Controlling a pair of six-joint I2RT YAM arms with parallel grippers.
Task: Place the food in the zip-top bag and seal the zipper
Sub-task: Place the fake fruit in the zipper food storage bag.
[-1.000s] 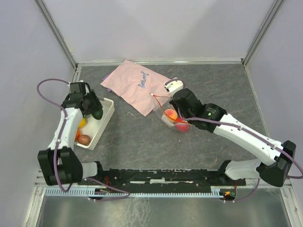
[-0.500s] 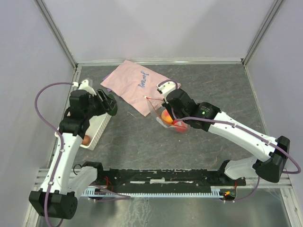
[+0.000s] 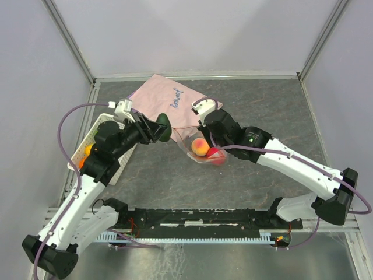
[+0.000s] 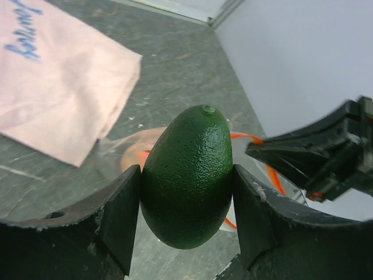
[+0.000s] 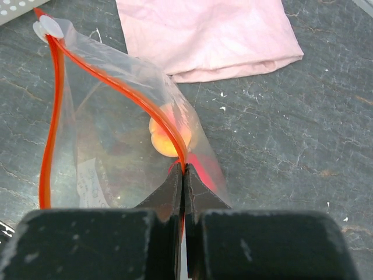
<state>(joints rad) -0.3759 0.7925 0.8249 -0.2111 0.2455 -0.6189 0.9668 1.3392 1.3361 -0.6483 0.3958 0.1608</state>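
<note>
My left gripper (image 4: 186,195) is shut on a dark green fruit (image 4: 186,175), held in the air just left of the zip-top bag (image 3: 201,153); in the top view the green fruit (image 3: 164,128) hangs over the pink cloth's edge. The clear bag (image 5: 105,146) holds a peach fruit (image 3: 200,146) and a red fruit (image 3: 217,155). My right gripper (image 5: 184,172) is shut on the red-orange zipper (image 5: 55,93) rim, and the bag's mouth gapes toward the left arm. An orange fruit (image 3: 87,150) lies in the basket.
A white slotted basket (image 3: 98,129) stands at the left, partly under the left arm. A pink cloth with blue writing (image 3: 169,102) lies behind the bag. Grey walls close in the table on three sides.
The left arm has lifted the green fruit out of the basket and carried it right, toward the bag. The right gripper has shifted the bag slightly left and turned its mouth open.
</note>
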